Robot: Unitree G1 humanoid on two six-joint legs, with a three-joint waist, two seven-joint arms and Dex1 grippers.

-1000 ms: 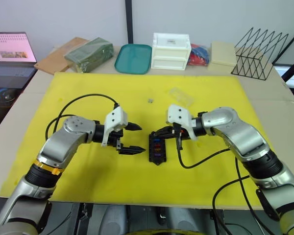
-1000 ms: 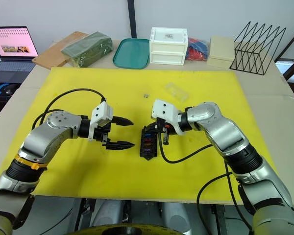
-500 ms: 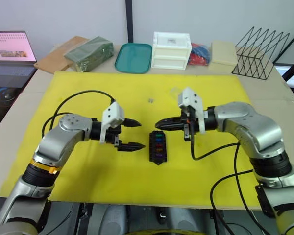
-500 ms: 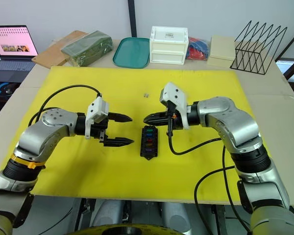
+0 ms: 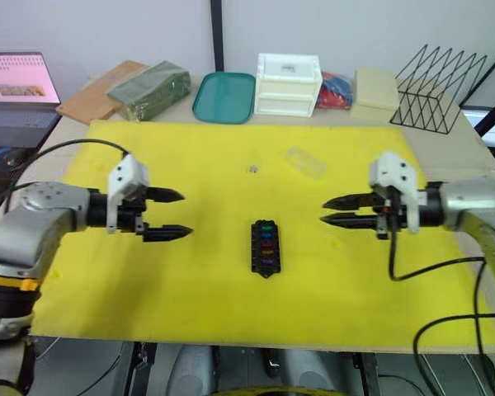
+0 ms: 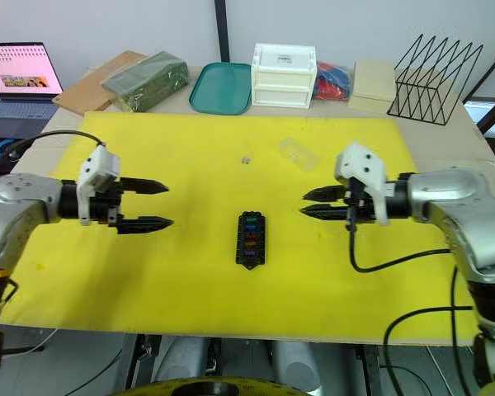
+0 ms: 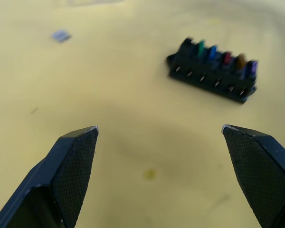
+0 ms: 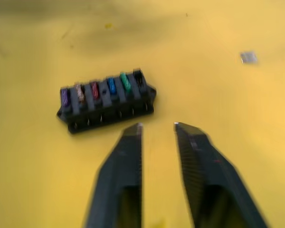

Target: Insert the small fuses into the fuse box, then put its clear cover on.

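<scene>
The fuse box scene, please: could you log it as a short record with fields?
fuse box: on the yellow mat, midway between the arms
small fuses: five coloured ones seated in a row
loose grey fuse: on the mat, beyond the box
clear cover: off, lying on the mat beyond the box
left gripper: open, empty
right gripper: narrowly open, empty

Left hand [image 5: 172,214] fingers spread wide, right hand [image 5: 328,210] fingers narrowly parted, arms well apart
</scene>
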